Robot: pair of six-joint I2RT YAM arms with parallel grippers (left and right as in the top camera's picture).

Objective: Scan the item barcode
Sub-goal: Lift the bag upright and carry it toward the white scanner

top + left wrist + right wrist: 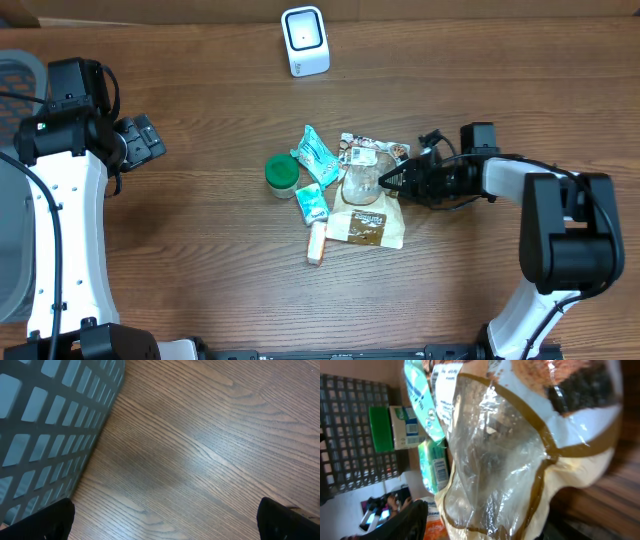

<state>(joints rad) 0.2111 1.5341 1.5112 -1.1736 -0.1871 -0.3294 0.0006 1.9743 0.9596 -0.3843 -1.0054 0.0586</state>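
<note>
The clear pouch [366, 205] with a brown border lies in the middle of the table [480, 80], at the right side of a small heap of items; it is well apart from the white scanner [305, 40], which stands near the far edge. In the right wrist view this pouch [495, 460] is crumpled and fills about half of the picture. The right gripper [385, 180] is low and its tips reach the pouch's right edge; one dark finger [410, 520] shows beside the pouch, but I cannot tell whether the jaws press on it. Close around the pouch are a teal packet [318, 155], a second teal packet [312, 203], a green-lidded jar [282, 175] and an orange and white stick [317, 242]. The left gripper [140, 140] hovers far at the left over bare wood, jaws wide apart and holding nothing, beside a grey basket [45, 425].
</note>
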